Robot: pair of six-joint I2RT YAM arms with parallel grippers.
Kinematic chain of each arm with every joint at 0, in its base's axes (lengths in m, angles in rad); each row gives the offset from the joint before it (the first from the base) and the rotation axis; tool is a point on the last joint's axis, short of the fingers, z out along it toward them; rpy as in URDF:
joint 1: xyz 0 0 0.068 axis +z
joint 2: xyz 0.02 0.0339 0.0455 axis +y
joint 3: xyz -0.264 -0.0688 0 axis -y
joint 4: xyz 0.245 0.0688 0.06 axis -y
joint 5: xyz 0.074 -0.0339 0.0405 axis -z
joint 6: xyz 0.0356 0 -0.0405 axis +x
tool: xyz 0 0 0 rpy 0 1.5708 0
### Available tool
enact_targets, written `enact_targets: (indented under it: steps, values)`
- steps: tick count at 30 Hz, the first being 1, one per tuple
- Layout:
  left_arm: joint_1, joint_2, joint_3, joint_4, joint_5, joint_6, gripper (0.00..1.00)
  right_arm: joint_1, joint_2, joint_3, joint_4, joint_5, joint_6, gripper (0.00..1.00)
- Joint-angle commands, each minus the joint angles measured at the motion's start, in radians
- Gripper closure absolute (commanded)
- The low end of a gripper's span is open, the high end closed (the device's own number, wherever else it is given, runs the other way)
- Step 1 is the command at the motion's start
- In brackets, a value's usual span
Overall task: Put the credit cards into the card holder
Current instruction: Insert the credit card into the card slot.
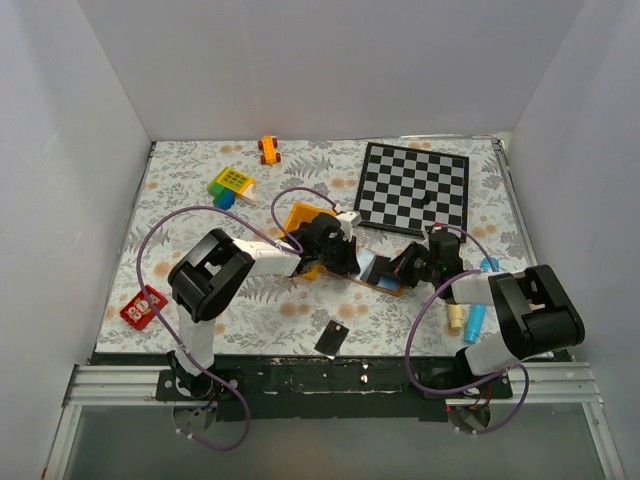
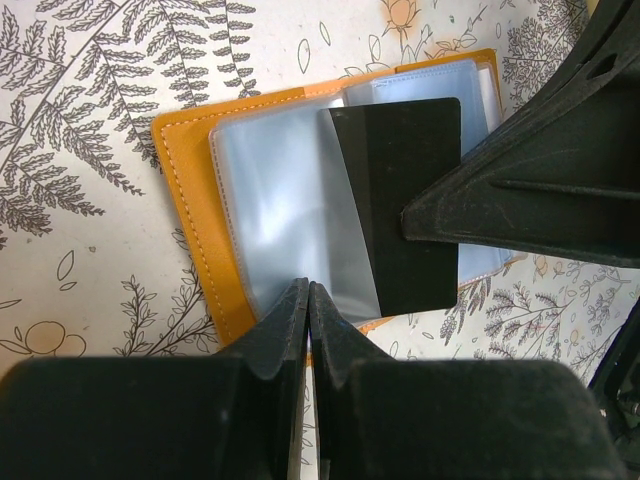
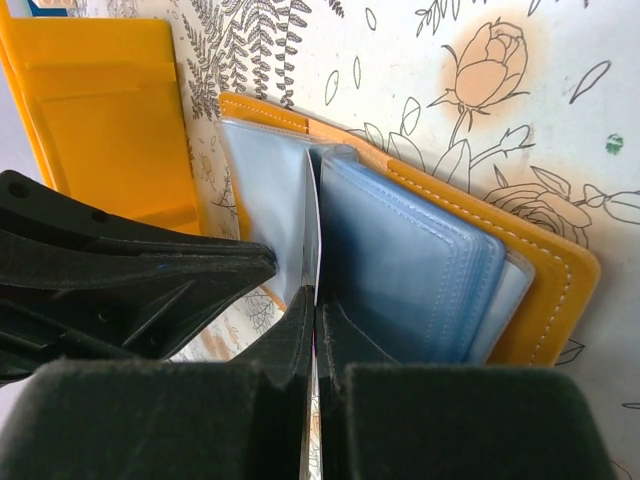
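Seen from above, a tan card holder [image 1: 380,272] lies open at the centre of a floral tablecloth [image 1: 200,170]. Both arms meet over it.

The left gripper [image 1: 340,255] is at the holder's left side and the right gripper [image 1: 408,262] at its right.

In the left wrist view the card holder [image 2: 190,200] shows its orange border and pale clear sleeves. A black credit card [image 2: 410,160] lies partly under a clear sleeve [image 2: 270,200].

The left gripper [image 2: 308,295] has its jaws pressed together at that sleeve's lower edge. Whether it pinches the sleeve cannot be told.

The right gripper [image 3: 316,310] is clenched on the card, which its own camera sees edge-on.

A second black card [image 1: 332,337] lies flat near the bottom edge of the table, apart from the holder.

A yellow bin [image 1: 300,215] sits just beside the holder's upper left. A chequered board [image 1: 415,187] lies at upper right.
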Motion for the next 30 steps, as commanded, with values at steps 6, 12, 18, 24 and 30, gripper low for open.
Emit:
enact_targets:
  steps: [6, 12, 18, 24, 30]
  values:
    - [-0.017, 0.013, -0.018, -0.143, -0.019, 0.024, 1.00, 0.008, 0.072, -0.006, -0.101, -0.056, -0.053, 0.99]
    - [-0.019, 0.010, -0.020, -0.143, -0.025, 0.025, 1.00, 0.009, 0.143, -0.006, -0.015, -0.073, -0.024, 0.99]
    - [-0.017, 0.007, -0.015, -0.143, -0.030, 0.027, 1.00, 0.009, 0.146, -0.012, -0.014, -0.058, -0.035, 0.99]
    - [-0.019, -0.044, -0.010, -0.180, -0.074, 0.031, 1.00, 0.009, 0.135, -0.011, -0.037, -0.043, -0.047, 0.99]
    - [-0.007, -0.090, 0.000, -0.195, -0.124, 0.034, 1.00, 0.009, 0.126, -0.014, -0.051, -0.035, -0.058, 0.99]
